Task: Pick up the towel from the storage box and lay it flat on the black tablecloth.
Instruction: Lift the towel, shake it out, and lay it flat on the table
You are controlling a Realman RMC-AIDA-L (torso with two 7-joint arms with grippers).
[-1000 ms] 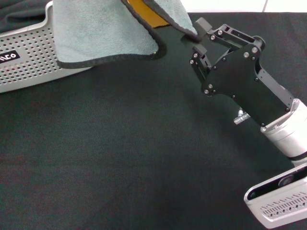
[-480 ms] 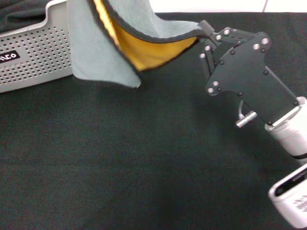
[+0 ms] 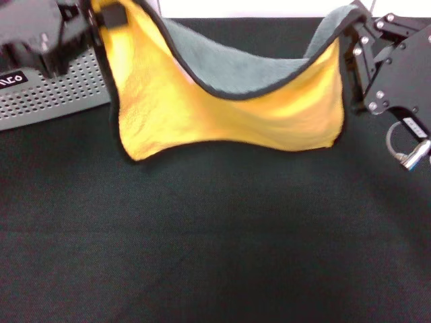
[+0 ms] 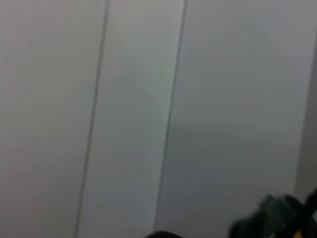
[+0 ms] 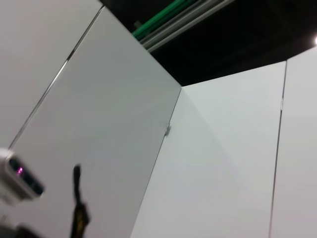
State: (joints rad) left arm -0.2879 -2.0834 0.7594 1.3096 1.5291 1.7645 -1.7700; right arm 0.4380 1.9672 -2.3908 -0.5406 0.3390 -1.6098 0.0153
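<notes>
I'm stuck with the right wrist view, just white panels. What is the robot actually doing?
Observer: In the head view, both grippers hold the towel up, stretched between them.
Operator: Which side of it faces the head camera?
Observer: The yellow-orange face; the grey face shows along the sagging top edge.
Operator: Where are the grippers?
Observer: The left gripper pinches one top corner near the storage box; the right gripper pinches the other.
Operator: Is it on the cloth yet?
Observer: No, it hangs above the black tablecloth.
</notes>
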